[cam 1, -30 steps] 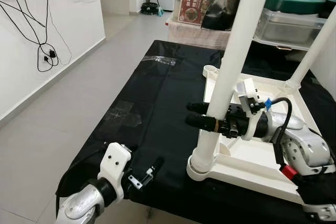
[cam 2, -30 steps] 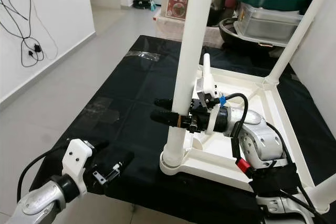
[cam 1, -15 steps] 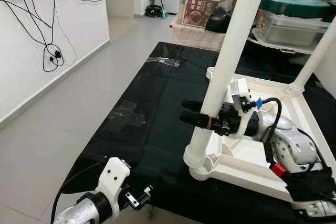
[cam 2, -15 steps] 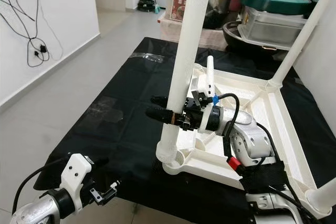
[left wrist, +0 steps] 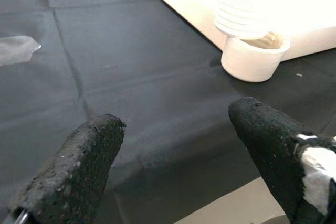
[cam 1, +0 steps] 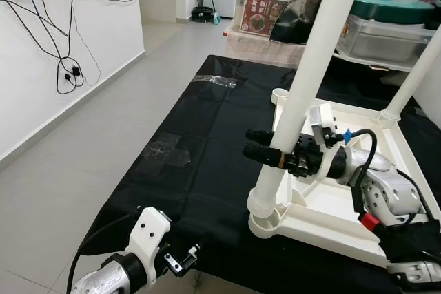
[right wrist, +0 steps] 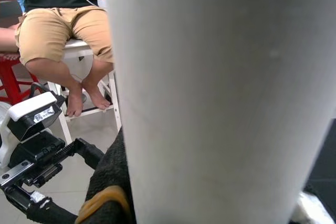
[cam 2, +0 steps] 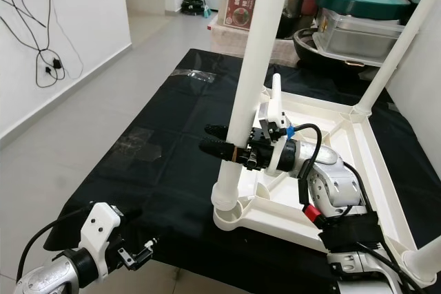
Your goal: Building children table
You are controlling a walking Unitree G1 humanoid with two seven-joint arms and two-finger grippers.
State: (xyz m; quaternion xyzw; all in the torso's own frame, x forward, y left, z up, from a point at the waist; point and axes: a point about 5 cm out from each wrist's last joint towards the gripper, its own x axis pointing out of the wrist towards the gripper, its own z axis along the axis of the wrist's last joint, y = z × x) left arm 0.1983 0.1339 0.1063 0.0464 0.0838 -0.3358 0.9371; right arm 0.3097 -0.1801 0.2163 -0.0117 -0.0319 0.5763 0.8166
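**Leg at the near socket, table partly built**

A black cloth (cam 1: pixel 193 135) was spread over a low work surface in a tiled room, with cables hanging on the white wall and storage boxes stacked behind. On the cloth the white tabletop (cam 1: pixel 344 204) lay upside down, its underside ribs facing up.

The right gripper (cam 1: pixel 265 151) was pinched on a white leg (cam 1: pixel 303 94), its 2 black fingers clamped around the tube in its lower part. Directly below the gripper, the leg's threaded end was seen sitting at the mouth of the near corner socket (cam 1: pixel 270 224), tilted rather than upright; in the left wrist view the threads were still exposed above the socket rim, so the leg was judged not fully seated.

Beyond the gripper, a 2nd leg (cam 1: pixel 413 77) already stood in the far corner, and an empty socket (cam 1: pixel 279 93) was visible at another corner. At least that leg was judged still to be fitted, and the table then turned over.

The left gripper (left wrist: pixel 173 145) hung low at the near edge of the cloth, its fingers spread and holding nothing.

A seated person's legs (right wrist: pixel 63 30) were made out in the right wrist view.
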